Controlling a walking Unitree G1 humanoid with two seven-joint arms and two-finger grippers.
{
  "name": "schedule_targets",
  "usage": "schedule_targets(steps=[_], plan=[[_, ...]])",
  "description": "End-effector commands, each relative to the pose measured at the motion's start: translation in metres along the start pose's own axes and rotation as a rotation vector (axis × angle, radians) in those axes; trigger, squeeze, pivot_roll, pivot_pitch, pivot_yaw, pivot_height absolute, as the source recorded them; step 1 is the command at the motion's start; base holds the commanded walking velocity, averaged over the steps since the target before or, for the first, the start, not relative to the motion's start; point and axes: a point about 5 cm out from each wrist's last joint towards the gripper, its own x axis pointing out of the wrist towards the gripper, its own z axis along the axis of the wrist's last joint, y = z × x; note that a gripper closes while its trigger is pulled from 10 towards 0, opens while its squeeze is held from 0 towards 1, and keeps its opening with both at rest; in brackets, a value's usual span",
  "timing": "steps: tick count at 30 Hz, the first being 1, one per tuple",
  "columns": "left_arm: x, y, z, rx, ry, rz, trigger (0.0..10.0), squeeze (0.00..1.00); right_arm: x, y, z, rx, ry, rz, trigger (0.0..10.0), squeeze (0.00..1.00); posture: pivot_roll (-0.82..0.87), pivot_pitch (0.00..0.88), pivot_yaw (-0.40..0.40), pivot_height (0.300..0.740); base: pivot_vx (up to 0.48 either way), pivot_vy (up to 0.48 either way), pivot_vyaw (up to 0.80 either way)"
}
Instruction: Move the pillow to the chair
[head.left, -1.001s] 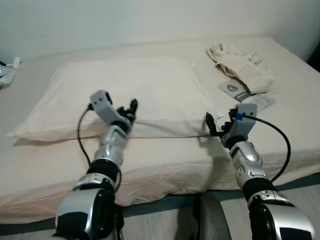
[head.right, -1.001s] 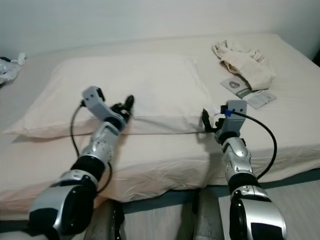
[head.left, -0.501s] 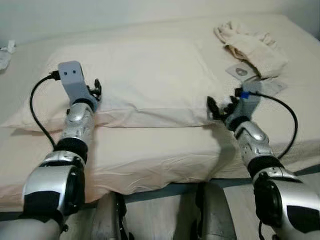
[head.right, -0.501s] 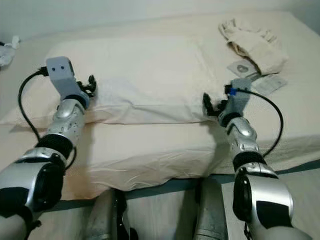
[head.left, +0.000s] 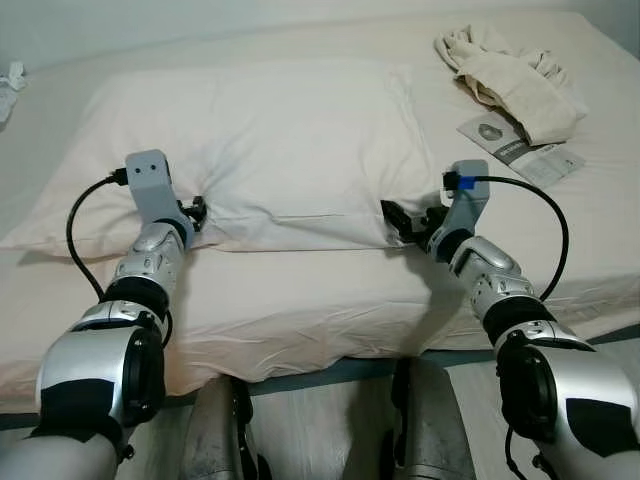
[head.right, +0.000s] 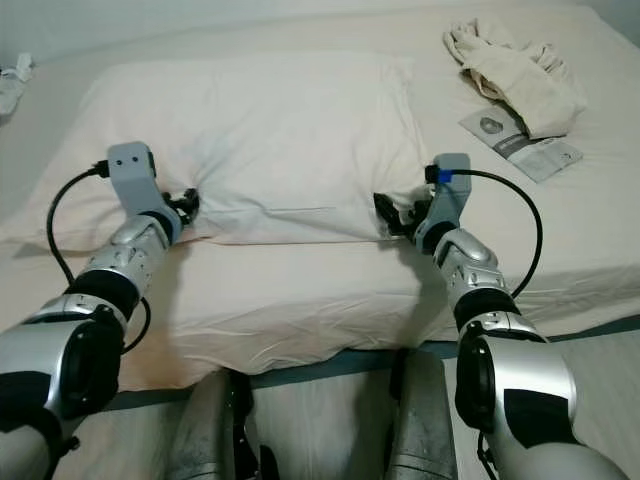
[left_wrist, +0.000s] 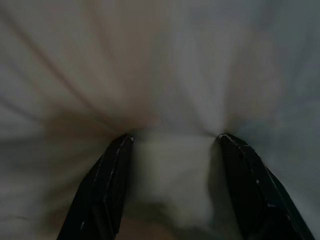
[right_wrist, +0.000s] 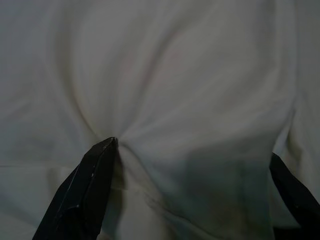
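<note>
The pillow (head.left: 260, 140) is lying on the bed (head.left: 330, 300); both tools — left tool (head.left: 196, 212) and right tool (head.left: 398, 222) — are pressing wide-spread fingers into its near edge, fabric bunching between them.

Silver arms — black cables, joints

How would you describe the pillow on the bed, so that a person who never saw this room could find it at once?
Start from the wide bed with the cream sheet. The pillow is the big white rectangular cushion lying flat across its middle, with the left pincer and the right pincer pressed into its near edge. Unlike the crumpled beige cloth and the small leaflets on the robot's right, it is smooth, puffy and far larger.
</note>
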Motion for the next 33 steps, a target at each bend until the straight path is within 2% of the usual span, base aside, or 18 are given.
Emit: schedule_targets(steps=[1, 2, 5, 6, 7, 8, 9, 11, 12, 19, 20, 22, 23, 25, 27, 33], plan=[[-0.004, -0.013, -0.036, -0.051, 0.137, -0.074, 10.0, 0.0, 0.004, 0.012, -0.014, 0.02, 0.086, 0.046, 10.0, 0.0, 0.09, 0.371, 0.075, 0.536, 0.0, 0.0, 0.0], [-0.005, -0.02, -0.04, -0.03, 0.145, -0.107, 10.0, 0.0, 0.005, 0.015, -0.017, 0.034, 0.107, 0.06, 10.0, 0.0, 0.09, 0.371, 0.075, 0.536, 0.0, 0.0, 0.0], [-0.005, -0.027, -0.043, -0.012, 0.16, -0.144, 10.0, 0.0, 0.005, 0.016, -0.019, 0.028, 0.127, 0.061, 10.0, 0.0, 0.09, 0.372, 0.074, 0.536, 0.0, 0.0, 0.0], [-0.006, -0.034, -0.045, 0.007, 0.163, -0.177, 10.0, 0.0, 0.005, 0.015, -0.021, 0.045, 0.136, 0.041, 4.1, 0.0, 0.09, 0.371, 0.074, 0.536, 0.0, 0.0, 0.0], [-0.006, -0.034, -0.045, 0.007, 0.163, -0.177, 10.0, 0.0, 0.005, 0.015, -0.021, 0.045, 0.136, 0.041, 4.1, 0.0, 0.09, 0.371, 0.074, 0.536, 0.0, 0.0, 0.0], [-0.006, -0.041, -0.045, 0.053, 0.166, -0.215, 7.6, 0.0, 0.005, 0.013, -0.022, 0.069, 0.136, 0.009, 0.0, 0.0, 0.08, 0.366, 0.073, 0.536, 0.0, 0.0, 0.0], [-0.006, -0.042, -0.045, 0.064, 0.167, -0.223, 3.1, 0.0, 0.005, 0.013, -0.022, 0.073, 0.136, 0.002, 0.0, 0.0, 0.08, 0.366, 0.073, 0.536, 0.0, 0.0, 0.0], [-0.006, -0.046, -0.045, 0.076, 0.171, -0.242, 3.1, 0.0, 0.005, 0.013, -0.021, 0.08, 0.133, -0.004, 0.0, 0.0, 0.08, 0.364, 0.074, 0.536, 0.0, 0.0, 0.0], [-0.006, -0.048, -0.044, 0.086, 0.173, -0.255, 0.0, 0.0, 0.005, 0.012, -0.021, 0.079, 0.134, -0.003, 0.0, 0.0, 0.08, 0.362, 0.074, 0.536, 0.0, 0.0, 0.0], [-0.005, -0.049, -0.038, 0.089, 0.144, -0.247, 0.0, 0.0, 0.006, 0.013, -0.017, 0.113, 0.099, 0.002, 0.0, 0.0, 0.08, 0.353, 0.074, 0.536, 0.0, 0.0, 0.0], [-0.004, -0.046, -0.034, 0.093, 0.117, -0.226, 4.6, 0.0, 0.008, 0.017, -0.015, 0.128, 0.083, 0.028, 0.0, 0.0, 0.07, 0.349, 0.072, 0.536, 0.0, 0.0, 0.0], [-0.003, -0.044, -0.031, 0.098, 0.098, -0.214, 4.6, 0.0, 0.009, 0.02, -0.013, 0.134, 0.075, 0.05, 0.0, 0.0, 0.07, 0.349, 0.072, 0.536, 0.0, 0.0, 0.0], [-0.003, -0.042, -0.027, 0.108, 0.077, -0.213, 10.0, 0.0, 0.011, 0.025, -0.013, 0.144, 0.068, 0.084, 0.0, 0.0, 0.07, 0.342, 0.067, 0.536, 0.0, 0.0, 0.0], [-0.003, -0.04, -0.025, 0.115, 0.06, -0.208, 10.0, 0.0, 0.012, 0.028, -0.013, 0.145, 0.066, 0.105, 0.0, 0.0, 0.06, 0.336, 0.062, 0.536, 0.0, 0.0, 0.0], [-0.002, -0.031, -0.01, 0.129, -0.025, -0.186, 10.0, 0.0, 0.013, 0.038, -0.015, 0.155, 0.056, 0.186, 0.0, 0.0, 0.06, 0.33, 0.056, 0.536, 0.0, 0.0, 0.0], [-0.004, -0.014, 0.007, 0.143, -0.126, -0.171, 10.0, 0.0, 0.006, 0.045, -0.029, 0.177, 0.071, 0.301, 0.0, 0.0, 0.06, 0.314, 0.038, 0.536, 0.0, 0.0, 0.0]])
